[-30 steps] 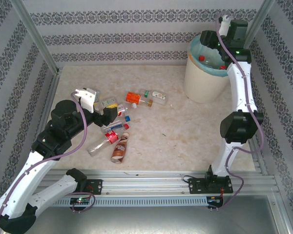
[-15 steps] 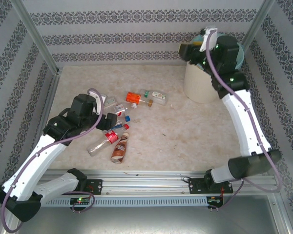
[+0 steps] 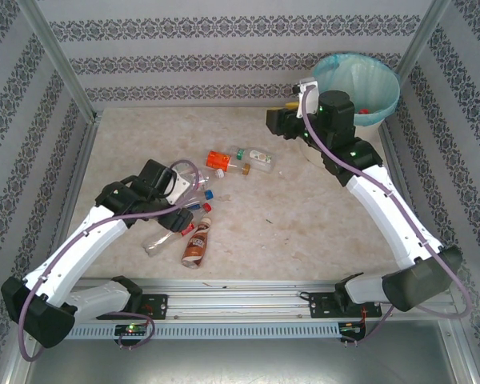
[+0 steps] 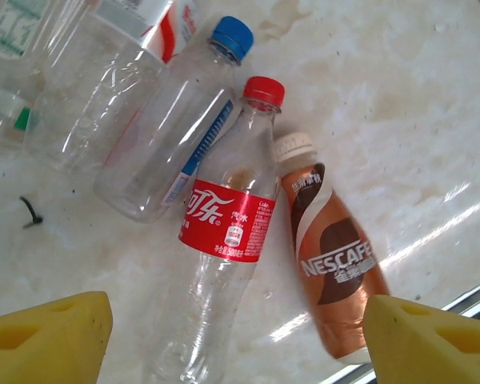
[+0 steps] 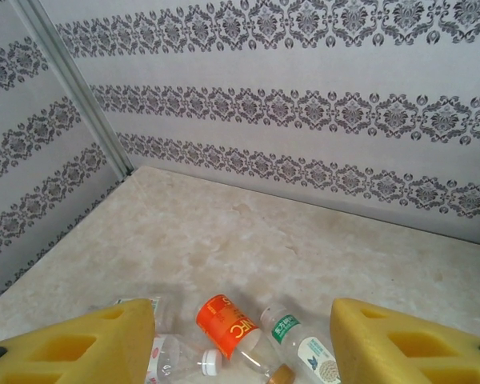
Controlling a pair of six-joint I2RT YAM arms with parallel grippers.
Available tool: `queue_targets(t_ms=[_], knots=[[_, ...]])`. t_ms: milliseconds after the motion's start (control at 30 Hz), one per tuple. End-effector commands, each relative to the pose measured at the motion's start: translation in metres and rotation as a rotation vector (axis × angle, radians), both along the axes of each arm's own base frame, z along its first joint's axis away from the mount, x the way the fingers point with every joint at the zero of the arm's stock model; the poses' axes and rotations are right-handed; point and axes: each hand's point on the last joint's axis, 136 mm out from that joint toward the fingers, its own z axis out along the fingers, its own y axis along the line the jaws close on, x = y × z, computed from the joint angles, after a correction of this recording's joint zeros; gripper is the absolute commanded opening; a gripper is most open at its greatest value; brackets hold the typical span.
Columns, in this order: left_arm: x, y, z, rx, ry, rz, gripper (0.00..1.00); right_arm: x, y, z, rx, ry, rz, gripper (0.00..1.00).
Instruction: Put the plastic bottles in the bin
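While several bottles (image 3: 197, 244) lie on their sides across the left half of the table (image 3: 304, 208), the bin (image 3: 390, 80) stands well apart in the far right corner. Its teal liner is folded over the rim, and a small red spot inside may be a cap. The left gripper (image 4: 240, 340) hangs low over the near end of the heap, pointing down, its yellow pads (image 4: 48, 336) spread wide and pinching nothing. Between them, in the wrist view, lies the red-label bottle (image 4: 224, 228), clear with a red cap. The jaws look lined up to close across its lower body, which seems to be the step in hand. Just beside it on the right is a brown bottle (image 4: 332, 268) with a white cap, and on its left a clear blue-cap bottle (image 4: 172, 128). A descending pad could therefore nudge a neighbour or catch two at once. Empty clear plastic is probably light and slippery, so a round body could roll out of a loose squeeze. The right gripper (image 3: 276, 122) is held up near the bin, facing left toward the heap, pads apart and empty. Its wrist view shows, along its bottom edge, an orange bottle (image 5: 228, 324) and a green-label bottle (image 5: 300, 344) farther back on the table, likely its next targets. Most of the job appears left to do.
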Motion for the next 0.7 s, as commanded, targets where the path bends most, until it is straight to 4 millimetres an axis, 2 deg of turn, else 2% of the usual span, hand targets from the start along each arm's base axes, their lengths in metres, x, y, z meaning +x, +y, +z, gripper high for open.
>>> queue_targets(t_ms=[0,133,267,533,667], knots=[[-0.009,0.006,-0.02,0.123,-0.026,-0.255,0.82,0.0,0.005,0.018,0.007,-0.061,0.007,0.6],[-0.025,0.022,-0.056,0.239,0.04,-0.367,0.82,-0.003,0.0,0.017,-0.038,-0.085,-0.004,0.6],[-0.038,0.034,-0.089,0.302,0.151,-0.375,0.82,-0.004,-0.005,0.009,-0.073,-0.081,-0.014,0.62],[-0.041,0.038,-0.126,0.337,0.295,-0.335,0.82,-0.006,-0.004,0.001,-0.092,-0.076,0.001,0.62],[-0.032,0.047,-0.134,0.376,0.314,-0.29,0.81,-0.008,-0.003,-0.002,-0.104,-0.072,0.018,0.62]])
